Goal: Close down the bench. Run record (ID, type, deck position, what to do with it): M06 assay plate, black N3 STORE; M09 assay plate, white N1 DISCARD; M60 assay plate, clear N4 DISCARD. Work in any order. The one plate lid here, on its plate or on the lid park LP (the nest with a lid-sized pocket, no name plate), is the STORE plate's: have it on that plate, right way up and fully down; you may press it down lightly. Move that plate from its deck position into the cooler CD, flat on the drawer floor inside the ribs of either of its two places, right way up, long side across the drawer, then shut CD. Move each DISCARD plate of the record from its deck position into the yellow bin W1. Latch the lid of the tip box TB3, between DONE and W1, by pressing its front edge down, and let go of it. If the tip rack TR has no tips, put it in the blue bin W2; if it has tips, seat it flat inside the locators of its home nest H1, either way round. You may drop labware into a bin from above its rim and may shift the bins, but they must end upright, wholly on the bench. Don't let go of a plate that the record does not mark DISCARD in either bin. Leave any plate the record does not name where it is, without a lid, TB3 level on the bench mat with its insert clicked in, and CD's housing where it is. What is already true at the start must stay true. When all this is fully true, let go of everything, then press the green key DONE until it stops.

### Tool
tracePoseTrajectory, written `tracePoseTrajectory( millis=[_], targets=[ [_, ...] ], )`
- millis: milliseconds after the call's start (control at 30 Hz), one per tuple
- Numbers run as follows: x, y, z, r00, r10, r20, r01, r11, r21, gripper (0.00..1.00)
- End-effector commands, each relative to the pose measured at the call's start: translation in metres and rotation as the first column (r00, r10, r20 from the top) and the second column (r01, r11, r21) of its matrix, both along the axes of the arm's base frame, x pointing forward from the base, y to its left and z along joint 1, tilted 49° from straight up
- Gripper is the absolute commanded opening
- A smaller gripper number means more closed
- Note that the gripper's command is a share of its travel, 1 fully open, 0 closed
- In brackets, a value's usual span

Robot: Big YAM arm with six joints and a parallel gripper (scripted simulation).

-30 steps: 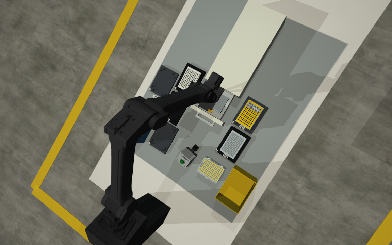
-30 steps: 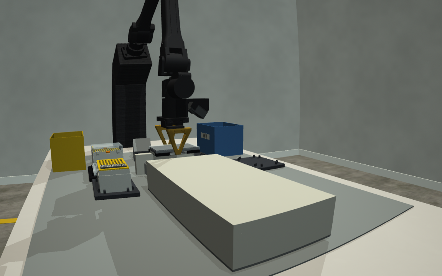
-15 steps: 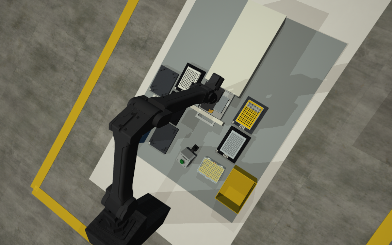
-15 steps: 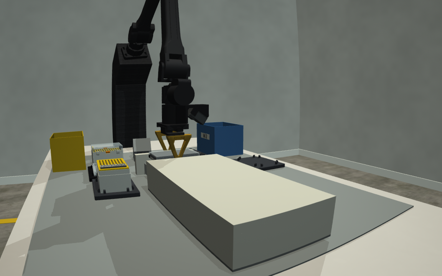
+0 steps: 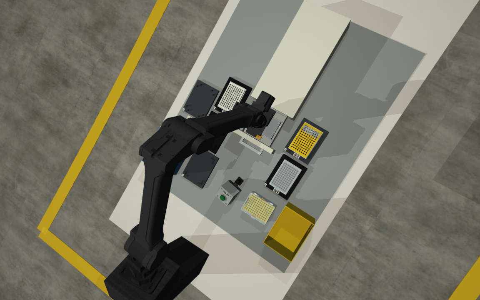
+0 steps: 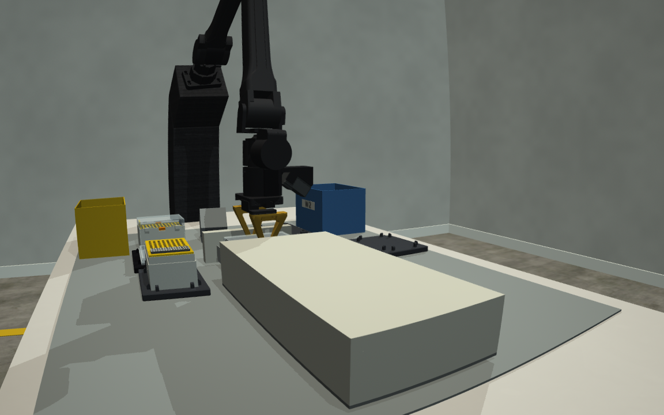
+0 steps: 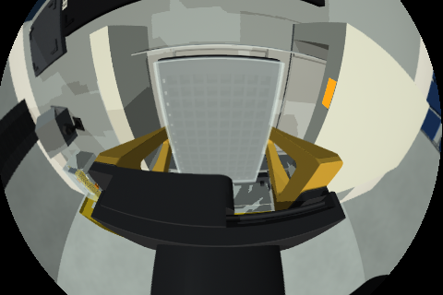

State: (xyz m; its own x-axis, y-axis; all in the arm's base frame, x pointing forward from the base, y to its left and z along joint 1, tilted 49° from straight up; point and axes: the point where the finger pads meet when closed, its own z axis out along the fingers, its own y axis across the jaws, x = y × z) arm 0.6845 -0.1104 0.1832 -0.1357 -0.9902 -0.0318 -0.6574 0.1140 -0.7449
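My gripper (image 5: 258,132) (image 6: 261,227) (image 7: 218,130) is shut on the black plate with its clear lid (image 7: 218,111), gripping it across its short width. It holds the plate low inside the open drawer (image 5: 257,144) (image 6: 211,241) (image 7: 305,74) of the cooler CD (image 5: 301,56) (image 6: 350,289). In the exterior view the plate is hidden behind the cooler housing. The white plate (image 5: 230,96) sits on its nest just beyond the drawer. The clear plate (image 5: 286,176) sits on nest N4.
The tip rack (image 5: 305,138) (image 6: 168,246) with a yellow top stands on a nest beside the drawer. Tip box TB3 (image 5: 258,207) (image 6: 159,224), the DONE key (image 5: 222,197) and the yellow bin (image 5: 290,223) (image 6: 100,227) are near the front. The blue bin (image 6: 332,208) and empty dark nests (image 5: 201,97) (image 5: 201,169) lie on the arm's side.
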Motion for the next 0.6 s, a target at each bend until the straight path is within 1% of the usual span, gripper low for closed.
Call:
tracePoseTrajectory(
  millis=[0, 100, 167, 233, 333, 400, 433, 467, 500, 567],
  targets=[
    [0.016, 0.006, 0.011, 0.999, 0.001, 0.038, -0.001, 1.0, 0.003, 0.0],
    [0.018, 0.004, 0.008, 0.999, -0.001, 0.037, 0.0, 1.0, 0.003, 0.0],
    [0.018, 0.004, 0.002, 1.0, -0.001, 0.03, 0.001, 1.0, 0.004, 0.0],
    [0.022, 0.004, 0.004, 0.999, 0.0, 0.038, 0.0, 1.0, 0.003, 0.0],
    [0.025, 0.005, 0.001, 0.999, 0.001, 0.038, -0.001, 1.0, 0.003, 0.0],
    [0.025, 0.005, 0.001, 0.999, 0.001, 0.038, -0.001, 1.0, 0.003, 0.0],
    [0.024, 0.004, 0.01, 0.999, 0.0, 0.05, 0.0, 1.0, 0.0, 0.0],
    [0.027, 0.003, 0.001, 0.999, 0.0, 0.039, 0.0, 1.0, 0.002, 0.0],
    [0.028, 0.003, -0.001, 0.999, 0.0, 0.038, 0.0, 1.0, 0.003, 0.0],
    [0.027, 0.003, 0.009, 0.999, 0.0, 0.051, 0.0, 1.0, 0.001, 0.0]
  ],
)
